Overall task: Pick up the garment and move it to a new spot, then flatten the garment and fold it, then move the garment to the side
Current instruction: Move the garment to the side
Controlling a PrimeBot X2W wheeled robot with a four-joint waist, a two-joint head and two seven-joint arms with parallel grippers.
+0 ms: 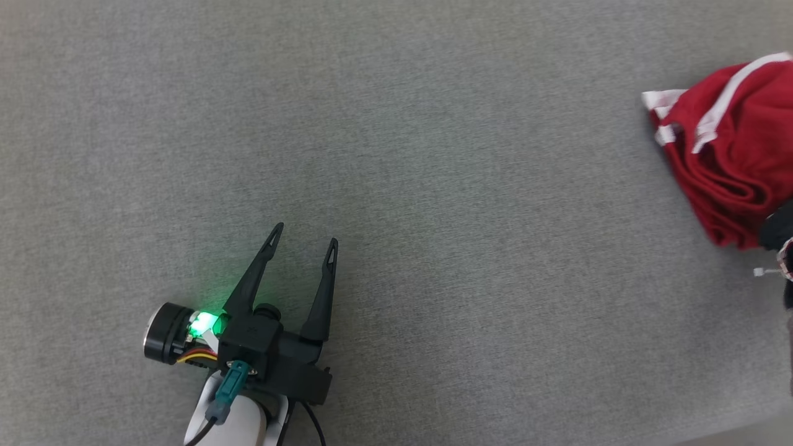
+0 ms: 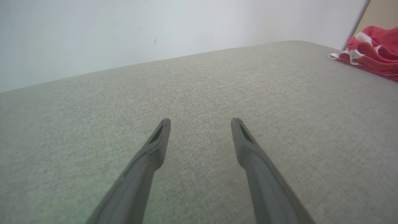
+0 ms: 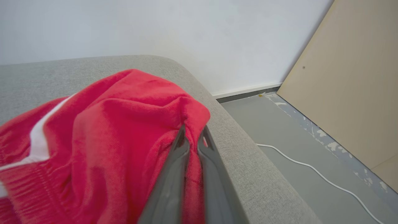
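As the move aside likely comes last, right pincer (image 3: 192,132) clamps the folded red, white-striped knit garment (image 3: 102,130). Left pincer (image 1: 306,234) idles, spread wide.

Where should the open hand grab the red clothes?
Probably the white-trimmed corner of the red garment, reached from the robot's left. It pokes out toward the open left hand, while the right hand pinches another fold.

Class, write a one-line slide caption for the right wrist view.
Right gripper shut on bunched red, white-striped garment at rounded edge of grey fabric surface.
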